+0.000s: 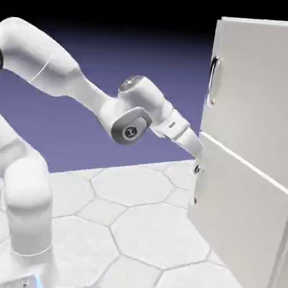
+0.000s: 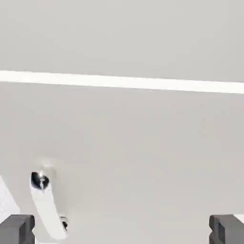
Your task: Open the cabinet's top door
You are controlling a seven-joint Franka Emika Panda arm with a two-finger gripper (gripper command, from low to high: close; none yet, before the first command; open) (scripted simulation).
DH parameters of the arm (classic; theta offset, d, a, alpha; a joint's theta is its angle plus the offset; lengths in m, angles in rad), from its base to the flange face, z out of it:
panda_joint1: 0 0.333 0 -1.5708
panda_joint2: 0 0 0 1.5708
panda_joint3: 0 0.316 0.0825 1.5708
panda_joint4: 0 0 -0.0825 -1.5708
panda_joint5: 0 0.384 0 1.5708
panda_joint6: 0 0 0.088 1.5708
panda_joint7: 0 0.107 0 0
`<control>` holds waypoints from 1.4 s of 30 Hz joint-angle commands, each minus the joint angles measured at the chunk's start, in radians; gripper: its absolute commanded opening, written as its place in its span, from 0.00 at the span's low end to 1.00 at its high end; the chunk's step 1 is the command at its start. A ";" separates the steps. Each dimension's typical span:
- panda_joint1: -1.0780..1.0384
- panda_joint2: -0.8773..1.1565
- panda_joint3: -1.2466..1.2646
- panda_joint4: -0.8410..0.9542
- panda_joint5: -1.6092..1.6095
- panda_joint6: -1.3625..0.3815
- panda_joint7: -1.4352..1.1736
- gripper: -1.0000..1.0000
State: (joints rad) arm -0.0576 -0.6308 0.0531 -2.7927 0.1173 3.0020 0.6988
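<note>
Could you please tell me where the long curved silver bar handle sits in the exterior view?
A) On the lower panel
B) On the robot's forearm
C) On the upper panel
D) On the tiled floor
C: the silver bar handle stands upright near the left edge of the upper panel, above the gap between the two panels.

Place: a pretend room made by a computer
Floor: big white tiles [image 1: 153, 232] with many sides
Back: plain blue-violet [image 1: 80, 125], black up high
Furniture: tall off-white cabinet [image 1: 251, 106]
Machine: white robot arm [image 1: 29, 188]
</note>
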 commanded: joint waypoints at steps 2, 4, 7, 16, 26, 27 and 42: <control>-0.052 -0.045 0.039 0.013 0.087 -0.026 -0.031 1.00; -0.103 -0.090 0.079 0.026 0.174 -0.052 -0.063 1.00; -0.181 -0.158 0.138 0.045 0.305 -0.091 -0.110 1.00; -0.413 -0.361 0.315 0.103 0.696 -0.208 -0.250 1.00; -0.670 -0.586 0.512 0.167 1.131 -0.338 -0.407 1.00; -0.696 -0.609 0.532 0.173 1.174 -0.351 -0.423 1.00; -1.083 -0.947 0.827 0.270 1.827 -0.545 -0.657 1.00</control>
State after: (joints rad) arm -1.1405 -1.5776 0.8805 -2.5230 1.9442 2.4567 0.0414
